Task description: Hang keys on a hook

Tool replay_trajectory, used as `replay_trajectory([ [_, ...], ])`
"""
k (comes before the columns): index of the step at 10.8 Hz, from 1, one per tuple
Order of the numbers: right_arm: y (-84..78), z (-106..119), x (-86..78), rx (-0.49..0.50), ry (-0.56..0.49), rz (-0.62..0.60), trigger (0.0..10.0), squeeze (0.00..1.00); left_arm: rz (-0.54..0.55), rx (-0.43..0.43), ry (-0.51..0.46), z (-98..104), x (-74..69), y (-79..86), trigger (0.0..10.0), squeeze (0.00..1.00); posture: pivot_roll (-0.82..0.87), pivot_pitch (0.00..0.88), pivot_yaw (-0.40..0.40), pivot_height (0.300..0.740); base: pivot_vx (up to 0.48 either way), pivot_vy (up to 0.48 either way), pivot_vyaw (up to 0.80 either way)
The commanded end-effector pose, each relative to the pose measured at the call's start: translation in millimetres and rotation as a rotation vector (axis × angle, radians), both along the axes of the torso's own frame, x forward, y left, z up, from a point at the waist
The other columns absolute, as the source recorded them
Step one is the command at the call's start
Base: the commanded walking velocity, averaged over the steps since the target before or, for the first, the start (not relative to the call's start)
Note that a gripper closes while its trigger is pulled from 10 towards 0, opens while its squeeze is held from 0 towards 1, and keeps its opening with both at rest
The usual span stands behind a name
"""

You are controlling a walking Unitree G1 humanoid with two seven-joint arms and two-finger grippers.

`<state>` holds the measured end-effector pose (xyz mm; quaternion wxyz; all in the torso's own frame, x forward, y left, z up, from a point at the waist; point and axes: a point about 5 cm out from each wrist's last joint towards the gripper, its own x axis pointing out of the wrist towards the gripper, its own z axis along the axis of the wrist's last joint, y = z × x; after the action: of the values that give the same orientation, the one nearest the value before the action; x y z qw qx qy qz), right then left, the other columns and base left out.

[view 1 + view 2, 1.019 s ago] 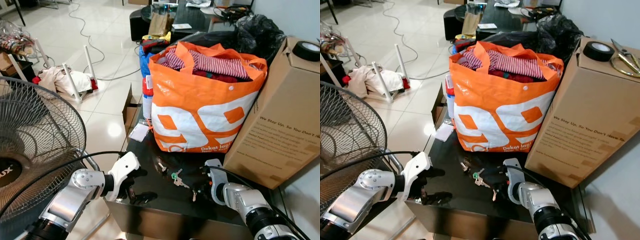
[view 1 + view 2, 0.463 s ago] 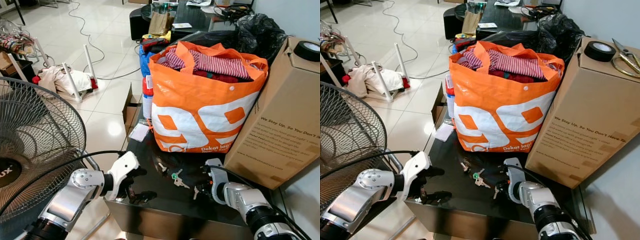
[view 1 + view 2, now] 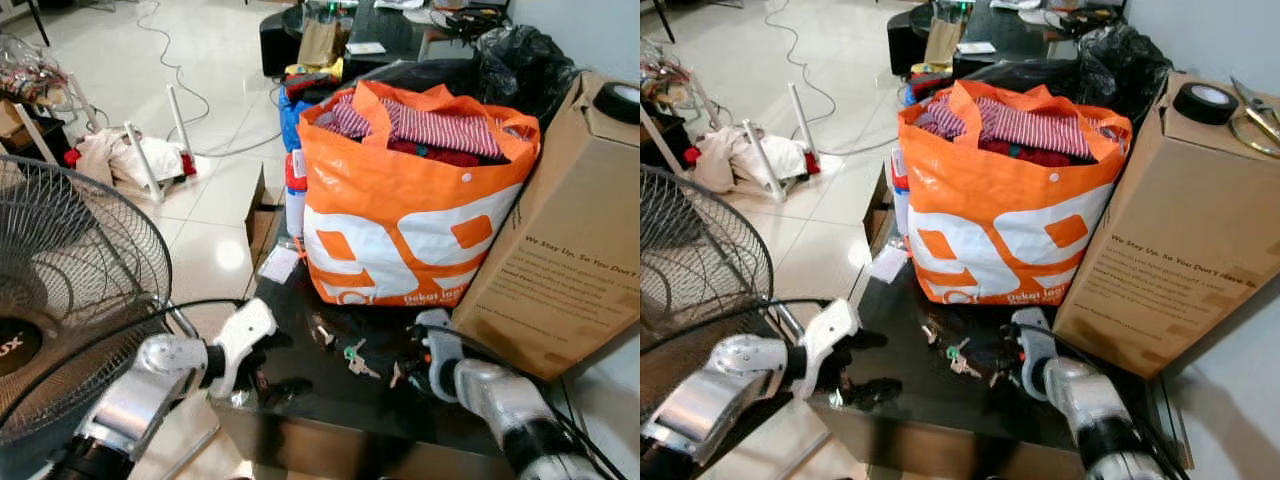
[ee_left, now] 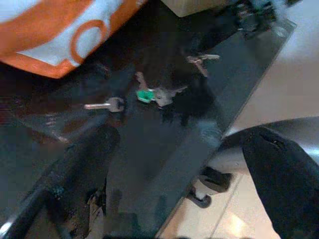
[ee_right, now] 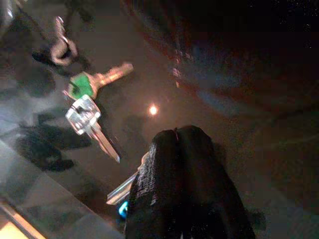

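Your right gripper (image 5: pixel 184 164) has its jaws pressed shut, a silver key blade poking out beneath them; it is truly pinched. Just ahead lie the green-capped keys (image 5: pixel 87 89) on the black glass table (image 3: pixel 330 395). Your left gripper (image 3: pixel 262 372) waits with jaws spread at the table edge. No hook reached yet; hanging remains.

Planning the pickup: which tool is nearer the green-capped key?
Right. The right tool sits just beside the green-capped key on the dark table; the left tool rests farther away at the table's edge.
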<state>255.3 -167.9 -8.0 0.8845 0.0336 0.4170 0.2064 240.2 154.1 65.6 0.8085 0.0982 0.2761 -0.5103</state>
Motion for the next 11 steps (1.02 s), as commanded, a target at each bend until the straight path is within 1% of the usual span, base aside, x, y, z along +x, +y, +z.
replay_trajectory([
  [1,-2.4,7.1,1.8,0.039,-0.037,-0.021,0.0,0.0,0.009,-0.008,-0.035,7.9,5.0,0.5,10.0,0.0,-0.1,0.0,-0.017,0.74,0.0,0.0,0.0],
  [2,-0.8,3.9,-0.9,0.032,-0.029,-0.016,0.0,0.0,0.007,-0.007,-0.036,8.1,5.6,-0.2,10.0,0.0,-0.1,0.0,-0.013,0.74,0.0,0.0,0.0],
  [4,3.8,-5.3,-4.3,-0.022,-0.003,-0.005,0.0,0.0,0.002,-0.008,-0.039,8.4,7.0,-2.3,10.0,0.0,-0.1,0.0,-0.005,0.74,0.0,0.0,0.0],
  [5,8.1,-11.0,-3.6,-0.094,-0.009,0.004,0.0,0.0,-0.002,-0.005,-0.042,8.1,7.6,-3.2,10.0,0.0,-0.1,0.0,-0.004,0.74,0.0,0.0,0.0],
  [6,9.3,-11.1,-3.0,-0.101,-0.016,-0.002,0.0,0.0,-0.002,-0.005,-0.042,8.0,7.4,-3.2,10.0,0.0,-0.1,0.0,-0.005,0.74,0.0,0.0,0.0],
  [7,9.1,-10.6,-0.7,-0.127,-0.027,-0.007,10.0,0.0,-0.003,-0.003,-0.042,8.0,7.0,-2.7,10.0,0.0,-0.1,0.0,-0.012,0.74,0.0,0.0,0.0],
  [8,8.8,-10.7,0.4,-0.127,-0.026,-0.01,10.0,0.0,-0.001,0.0,-0.04,7.4,7.0,-1.6,10.0,0.0,-0.09,0.0,-0.016,0.74,0.0,0.0,0.0],
  [9,7.7,-11.9,0.6,-0.13,-0.023,-0.01,10.0,0.26,0.001,0.0,-0.039,6.6,7.0,-1.7,10.0,0.0,-0.09,0.0,-0.019,0.74,0.0,0.0,0.0],
  [10,5.6,-12.4,1.0,-0.139,-0.024,-0.017,10.0,1.0,0.003,-0.001,-0.037,5.9,6.5,-2.5,10.0,0.0,-0.09,0.0,-0.022,0.74,0.0,0.0,0.0],
  [11,4.8,-12.1,1.2,-0.141,-0.024,-0.016,10.0,1.0,0.003,-0.003,-0.037,5.5,6.4,-2.9,10.0,0.0,-0.1,0.0,-0.023,0.74,0.0,0.0,0.0],
])
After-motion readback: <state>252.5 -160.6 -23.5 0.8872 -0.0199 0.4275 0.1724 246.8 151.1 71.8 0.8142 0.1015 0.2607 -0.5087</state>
